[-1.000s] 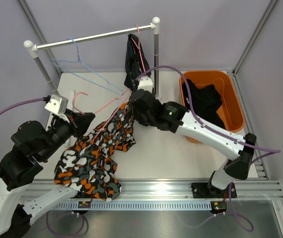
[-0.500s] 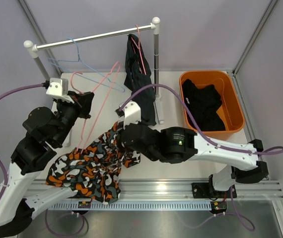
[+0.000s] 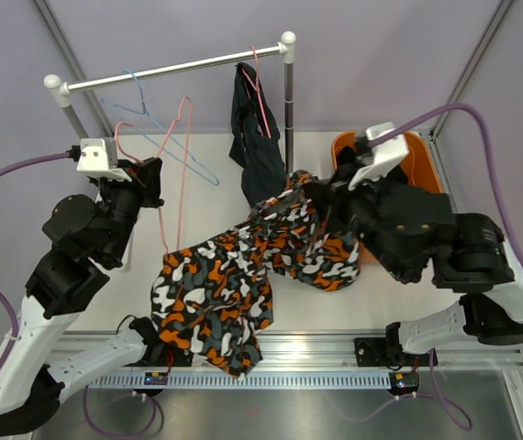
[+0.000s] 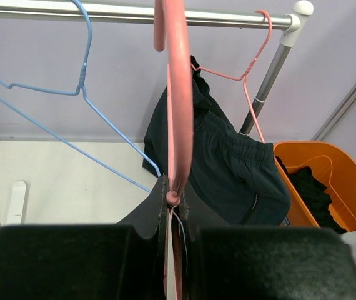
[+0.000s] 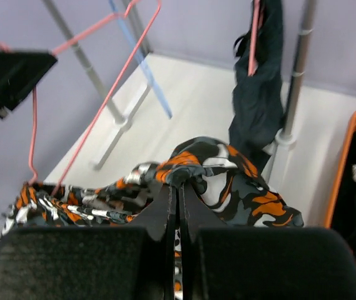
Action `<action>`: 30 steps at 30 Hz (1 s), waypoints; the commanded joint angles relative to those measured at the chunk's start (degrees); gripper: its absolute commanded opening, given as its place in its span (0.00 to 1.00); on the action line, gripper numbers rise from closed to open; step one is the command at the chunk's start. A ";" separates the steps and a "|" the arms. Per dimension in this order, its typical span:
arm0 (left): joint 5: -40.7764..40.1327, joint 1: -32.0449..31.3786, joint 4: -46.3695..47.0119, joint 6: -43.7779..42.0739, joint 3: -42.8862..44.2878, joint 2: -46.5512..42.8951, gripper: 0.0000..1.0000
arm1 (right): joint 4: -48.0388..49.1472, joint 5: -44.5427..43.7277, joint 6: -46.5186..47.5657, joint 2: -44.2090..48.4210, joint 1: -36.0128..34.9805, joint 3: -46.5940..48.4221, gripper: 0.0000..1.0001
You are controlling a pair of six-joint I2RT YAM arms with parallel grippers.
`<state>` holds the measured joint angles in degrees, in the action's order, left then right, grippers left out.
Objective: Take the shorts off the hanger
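White table [image 3: 326, 307], camouflage shorts [image 3: 234, 275] pinched in right claw [image 5: 178, 180], left claw [image 4: 175, 199] clamping pink hanger [image 4: 179, 94]

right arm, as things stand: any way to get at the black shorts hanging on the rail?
Probably not yet. The right gripper is shut on the camo shorts. The black shorts hang close by with nothing plainly between, so the way looks open once it lets go.

I saw the camouflage shorts [image 3: 216, 284] held up in the air over the bench [image 3: 211, 197], one end pinched in the right end effector [image 5: 178, 181]. One black pair [image 3: 257, 151] hung from the rail [image 3: 170, 69]; the other black pair [image 4: 309, 190] lay in the orange bin [image 4: 346, 172].
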<state>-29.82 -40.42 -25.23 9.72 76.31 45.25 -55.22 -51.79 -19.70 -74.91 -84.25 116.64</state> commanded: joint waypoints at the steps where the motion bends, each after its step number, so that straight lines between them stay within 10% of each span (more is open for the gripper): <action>1: -2.34 -0.36 2.04 -1.63 -1.77 -1.83 0.00 | 10.85 -13.05 10.88 5.98 0.22 3.69 0.00; 7: 0.72 -0.27 -0.77 -0.31 -4.06 -3.42 0.00 | 68.98 -19.94 62.03 11.82 2.58 -7.40 0.00; 24: 6.09 -0.27 -4.30 -0.66 -9.51 -4.65 0.00 | 14.68 -4.74 30.90 -15.96 48.63 37.25 0.00; 30: 6.62 -0.27 -4.30 -1.01 -11.18 -4.74 0.00 | -1.28 29.78 0.04 -15.52 77.44 32.79 0.00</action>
<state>-26.76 -40.77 -16.88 18.94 66.83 41.78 -55.07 -33.41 -4.80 -93.36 -19.42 149.05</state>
